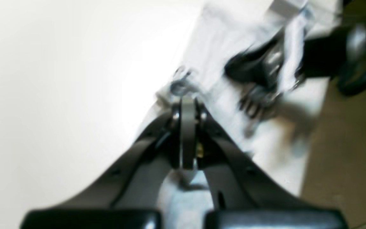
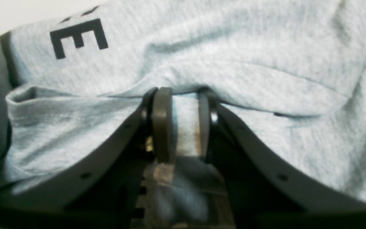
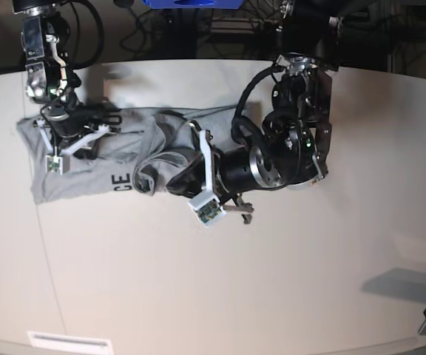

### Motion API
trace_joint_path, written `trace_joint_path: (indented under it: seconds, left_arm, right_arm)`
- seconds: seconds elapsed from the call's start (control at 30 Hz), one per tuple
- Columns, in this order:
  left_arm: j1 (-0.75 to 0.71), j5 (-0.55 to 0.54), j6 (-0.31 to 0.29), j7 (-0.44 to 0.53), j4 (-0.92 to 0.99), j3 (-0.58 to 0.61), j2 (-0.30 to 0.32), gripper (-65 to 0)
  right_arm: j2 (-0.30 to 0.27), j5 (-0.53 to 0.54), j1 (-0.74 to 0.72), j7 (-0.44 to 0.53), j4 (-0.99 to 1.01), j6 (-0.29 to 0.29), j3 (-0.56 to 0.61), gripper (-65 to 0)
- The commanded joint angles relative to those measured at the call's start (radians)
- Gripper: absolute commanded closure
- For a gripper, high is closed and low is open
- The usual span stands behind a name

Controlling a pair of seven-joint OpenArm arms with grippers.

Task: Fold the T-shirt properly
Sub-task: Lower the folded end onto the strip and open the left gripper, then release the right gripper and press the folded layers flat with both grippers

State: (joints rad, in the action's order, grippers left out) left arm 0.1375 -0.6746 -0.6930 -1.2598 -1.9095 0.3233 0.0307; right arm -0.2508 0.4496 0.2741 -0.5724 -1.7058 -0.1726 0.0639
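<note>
Closest to the base camera, the left gripper (image 3: 170,183) has its jaws shut, empty, above a fold of the T-shirt (image 3: 87,166) mid-desk; the right gripper (image 2: 180,124), jaws narrow, hovers over cloth near the far-left corner.

Table (image 3: 272,281) wide open in front and to base-view right of arms; free passage there. T-shirt (image 3: 87,159) bunched at far base-view left, covers that patch of table. Right gripper (image 2: 181,124) hovers over shirt folds, nothing between fingers, fabric beneath. Left gripper (image 1: 187,133) with jaws together above shirt edge; left arm's bulky body lies across table centre, blocks straight path to shirt from base-view right.
</note>
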Motion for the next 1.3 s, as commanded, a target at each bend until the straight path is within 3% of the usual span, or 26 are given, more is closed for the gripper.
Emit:
trace_joint_path:
  seconds: [0.0,0.33,0.63,0.83,1.27]
  left_arm:
    - [0.001,0.016,-0.005,0.021,-0.014,0.003,0.002,0.0]
    - [-0.114,0.411,-0.005,0.022,-0.014,0.007,0.013,0.0]
    - [-0.120,0.444,-0.005,0.021,-0.011,0.004,0.018,0.0]
    - [-0.172,0.557,-0.005,0.021,-0.017,0.003,0.018,0.0]
    - [-0.161,0.568,-0.005,0.021,0.104,0.009,0.059,0.0]
  right_arm:
    - [-0.006,0.002,0.001,-0.022,-0.006,-0.006,0.000,-14.5]
    - [-0.006,0.002,0.001,-0.022,-0.007,-0.006,0.000,-14.5]
    - [-0.006,0.002,0.001,-0.025,-0.007,-0.006,0.000,-14.5]
    - [-0.006,0.002,0.001,-0.022,-0.010,-0.006,0.000,-14.5]
    - [-0.002,0.002,0.001,-0.022,-0.165,-0.006,0.001,-14.5]
